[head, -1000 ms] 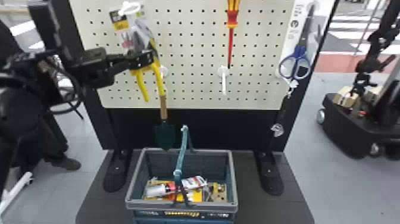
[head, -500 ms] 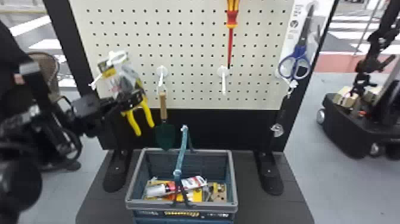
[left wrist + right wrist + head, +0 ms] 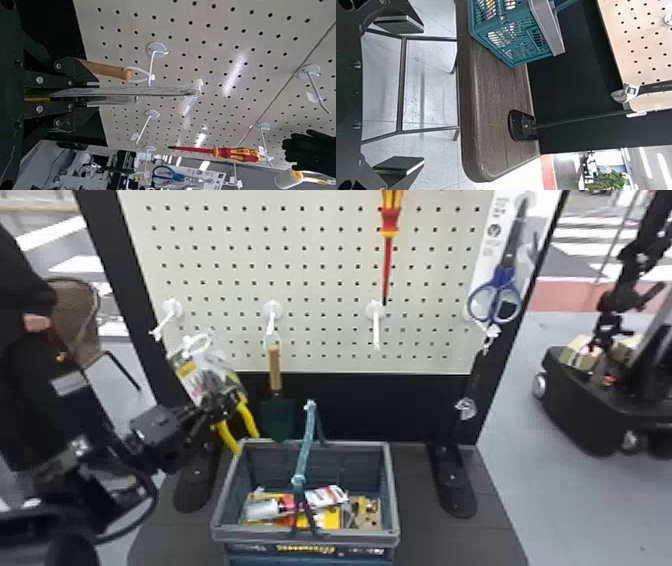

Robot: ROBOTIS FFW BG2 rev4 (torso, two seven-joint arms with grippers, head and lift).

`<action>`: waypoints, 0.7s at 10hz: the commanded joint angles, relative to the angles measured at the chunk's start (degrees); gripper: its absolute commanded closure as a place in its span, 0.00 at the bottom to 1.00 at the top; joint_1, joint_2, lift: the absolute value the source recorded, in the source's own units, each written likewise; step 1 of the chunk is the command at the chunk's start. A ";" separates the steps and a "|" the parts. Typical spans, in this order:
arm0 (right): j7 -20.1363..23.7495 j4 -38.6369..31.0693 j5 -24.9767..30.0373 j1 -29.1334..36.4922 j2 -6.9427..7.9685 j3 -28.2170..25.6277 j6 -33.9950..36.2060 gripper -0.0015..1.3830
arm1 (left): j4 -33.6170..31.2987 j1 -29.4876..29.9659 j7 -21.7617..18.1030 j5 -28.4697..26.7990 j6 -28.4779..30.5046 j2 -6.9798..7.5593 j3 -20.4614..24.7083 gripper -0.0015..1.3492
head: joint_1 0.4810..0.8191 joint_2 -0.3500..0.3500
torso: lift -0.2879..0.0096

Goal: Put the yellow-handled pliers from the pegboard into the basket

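Fingers closed around the yellow-handled pliers (image 3: 247,417), my left gripper (image 3: 94,95) has them tilted, heads up and handles slanting down toward the basket's (image 3: 255,533) far left corner. That arm is the nearer one; I judge the drop calls for a shift rightward and toward me, over the opening. The raised carry handle (image 3: 306,440) crosses its middle and could snag them. The trowel (image 3: 277,415) hangs just beside the pliers. My right gripper (image 3: 421,97) is empty, fingers wide apart.
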 commanded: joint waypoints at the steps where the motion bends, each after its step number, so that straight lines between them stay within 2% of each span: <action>1: 0.04 0.04 0.02 0.06 0.05 0.00 0.00 0.09 | 3.57 -0.01 -0.05 0.92 -1.12 -1.07 -1.36 0.89 | 0.20 0.50 | 0.63; 3: -0.05 0.32 -0.07 -0.06 0.05 0.00 0.00 0.09 | 7.37 -0.01 -0.05 3.21 -2.09 -2.39 -3.20 0.89 | 0.20 0.50 | 0.63; 7: 0.04 0.46 -0.16 -0.18 0.05 0.00 0.00 0.09 | 14.12 -0.50 -0.66 4.96 -2.53 -2.39 -5.84 0.89 | 0.20 0.50 | 0.63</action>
